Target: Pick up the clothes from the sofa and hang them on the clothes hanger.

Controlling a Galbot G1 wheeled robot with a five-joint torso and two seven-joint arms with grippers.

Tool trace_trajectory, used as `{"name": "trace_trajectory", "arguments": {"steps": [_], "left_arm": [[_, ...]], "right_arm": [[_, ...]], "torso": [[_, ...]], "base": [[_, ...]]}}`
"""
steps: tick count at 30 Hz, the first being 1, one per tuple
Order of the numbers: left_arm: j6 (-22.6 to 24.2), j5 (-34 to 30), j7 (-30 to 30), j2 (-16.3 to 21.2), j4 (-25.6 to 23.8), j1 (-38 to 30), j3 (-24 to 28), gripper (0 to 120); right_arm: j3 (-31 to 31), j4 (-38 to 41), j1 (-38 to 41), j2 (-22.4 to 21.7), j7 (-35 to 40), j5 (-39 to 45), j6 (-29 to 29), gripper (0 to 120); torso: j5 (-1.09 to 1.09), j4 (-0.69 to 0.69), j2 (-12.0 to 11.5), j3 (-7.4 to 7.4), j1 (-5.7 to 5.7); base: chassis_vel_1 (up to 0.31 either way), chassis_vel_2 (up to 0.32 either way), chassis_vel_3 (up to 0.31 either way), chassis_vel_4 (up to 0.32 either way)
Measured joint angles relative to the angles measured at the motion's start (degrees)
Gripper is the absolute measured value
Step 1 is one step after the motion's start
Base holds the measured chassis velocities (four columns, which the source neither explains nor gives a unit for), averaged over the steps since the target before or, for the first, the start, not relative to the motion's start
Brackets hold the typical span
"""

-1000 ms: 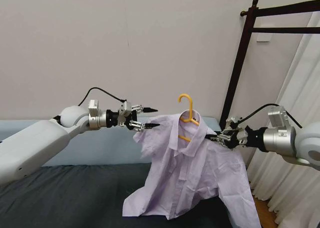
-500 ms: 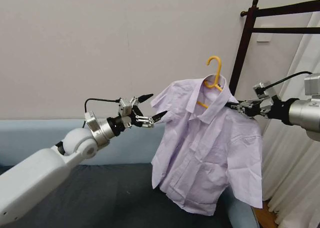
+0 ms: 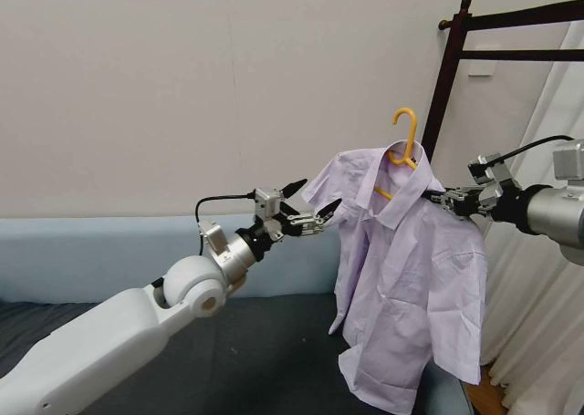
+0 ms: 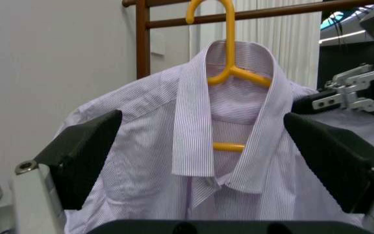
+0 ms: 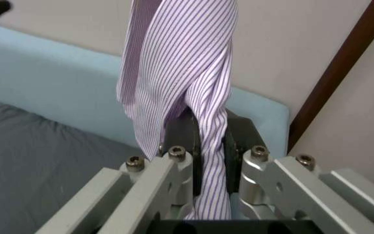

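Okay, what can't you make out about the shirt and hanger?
Left wrist view: hanger hook's top, cut by the edge.
Head view: hanger arms, under the shirt; whether the left gripper touches it, they overlap.
Right wrist view: whatever the right gripper pinches under fabric.

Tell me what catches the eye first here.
A lilac striped shirt on a yellow hanger hangs right of centre, held up by the right gripper pinching its shoulder. The left gripper stands open at the other shoulder, and a dark wooden rack rises just behind on the right.
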Motion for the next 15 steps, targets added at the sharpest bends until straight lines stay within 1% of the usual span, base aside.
{"name": "trace_trajectory", "arguments": {"steps": [1, 3, 5, 8, 9, 11, 13, 15], "left_arm": [[0.1, 0.0, -0.2, -0.2, 0.1, -0.1, 0.1, 97], [1.3, -0.3, -3.4, -2.3, 1.4, -0.9, 1.6, 93], [1.6, -0.8, -4.0, -2.7, 1.6, -1.0, 1.8, 92], [2.2, -1.4, -4.9, -4.0, 2.4, -1.1, 2.5, 79], [2.2, -1.4, -4.9, -4.0, 2.4, -1.1, 2.5, 79], [2.3, -0.5, -4.5, -4.5, 2.9, -0.9, 3.2, 65], [2.3, -0.2, -4.3, -4.5, 2.9, -0.8, 3.3, 63], [2.4, 0.8, -4.0, -5.0, 3.6, -0.7, 3.6, 53]], "right_arm": [[0.0, 0.1, -0.1, 0.0, 0.1, 0.1, 0.0, 7], [0.5, 0.8, -0.6, -0.3, 0.6, 1.4, 0.0, 7], [0.6, 0.8, -0.6, -0.3, 0.7, 1.6, 0.0, 7], [1.0, 1.0, -0.7, -0.4, 1.2, 2.8, 0.0, 7], [1.0, 1.0, -0.7, -0.4, 1.2, 2.8, 0.0, 7], [1.1, 1.4, -0.7, -0.3, 1.9, 4.1, 0.0, 7], [1.1, 1.4, -0.7, -0.3, 2.2, 4.6, 0.0, 7], [1.2, 1.7, -0.9, -0.2, 2.7, 5.5, 0.0, 7]], "torso": [[0.00, 0.00, 0.0, 0.00, 0.00], [-0.01, 0.00, 0.0, 0.00, 0.00], [-0.01, 0.00, 0.0, 0.00, 0.00], [-0.01, 0.01, 0.0, 0.00, 0.00], [-0.01, 0.01, 0.0, 0.00, 0.00], [-0.01, 0.01, 0.0, 0.00, 0.00], [-0.01, 0.01, 0.0, 0.00, 0.00], [-0.01, 0.02, 0.0, 0.00, 0.00]], "base": [[0.000, 0.000, 0.000, 0.000], [0.000, 0.000, 0.000, 0.000], [0.000, 0.000, 0.000, 0.000], [0.000, 0.000, 0.000, 0.000], [0.000, 0.000, 0.000, 0.000], [0.000, 0.000, 0.000, 0.000], [0.000, 0.000, 0.000, 0.000], [0.000, 0.000, 0.000, 0.000]]}}
